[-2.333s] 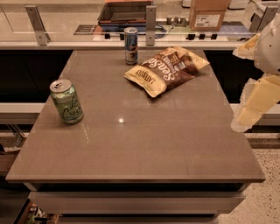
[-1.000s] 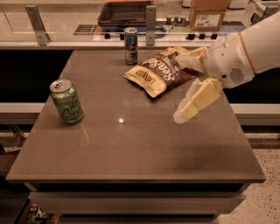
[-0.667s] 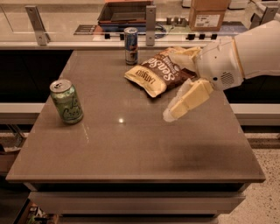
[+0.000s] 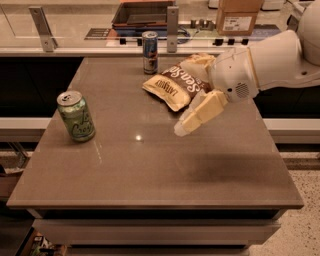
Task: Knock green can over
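The green can [image 4: 76, 116] stands upright near the left edge of the grey-brown table [image 4: 150, 175]; it is pale green with darker cursive lettering and a silver top. My gripper [image 4: 184, 96] hangs over the middle right of the table, on a white arm reaching in from the right. It is open and empty, with one cream finger [image 4: 200, 112] pointing down-left toward the table and the other over the chip bag. The gripper is well to the right of the can and does not touch it.
A brown-and-cream chip bag [image 4: 170, 86] lies at the back middle, partly behind the gripper. A taller blue-and-silver can [image 4: 149, 52] stands upright at the back edge. Behind the table runs a counter with a tray [image 4: 142, 12] and a cardboard box [image 4: 239, 16].
The arm has swung in from the right edge to over the table and keeps moving left toward the can. The green can, the chip bag and the blue can have not moved.
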Controlling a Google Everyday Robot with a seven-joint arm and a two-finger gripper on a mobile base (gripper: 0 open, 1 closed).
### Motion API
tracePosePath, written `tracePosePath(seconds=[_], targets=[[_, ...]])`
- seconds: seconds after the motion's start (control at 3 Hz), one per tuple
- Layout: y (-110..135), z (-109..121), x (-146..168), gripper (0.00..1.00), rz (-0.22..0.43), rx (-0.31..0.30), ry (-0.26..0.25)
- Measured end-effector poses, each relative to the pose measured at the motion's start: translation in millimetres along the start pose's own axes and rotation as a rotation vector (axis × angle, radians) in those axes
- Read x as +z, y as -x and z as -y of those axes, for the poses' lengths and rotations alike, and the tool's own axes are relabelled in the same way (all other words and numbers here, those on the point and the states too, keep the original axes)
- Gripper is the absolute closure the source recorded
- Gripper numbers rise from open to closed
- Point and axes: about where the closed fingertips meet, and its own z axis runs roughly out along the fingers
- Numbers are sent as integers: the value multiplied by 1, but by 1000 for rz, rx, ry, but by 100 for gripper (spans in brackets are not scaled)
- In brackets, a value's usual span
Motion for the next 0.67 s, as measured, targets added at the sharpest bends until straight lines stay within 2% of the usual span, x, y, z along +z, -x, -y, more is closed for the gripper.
tracePosePath(seconds=[0.33, 0.67], targets=[[3, 1, 27, 0, 59, 1, 24], [15, -1, 48, 0, 129, 5, 19]])
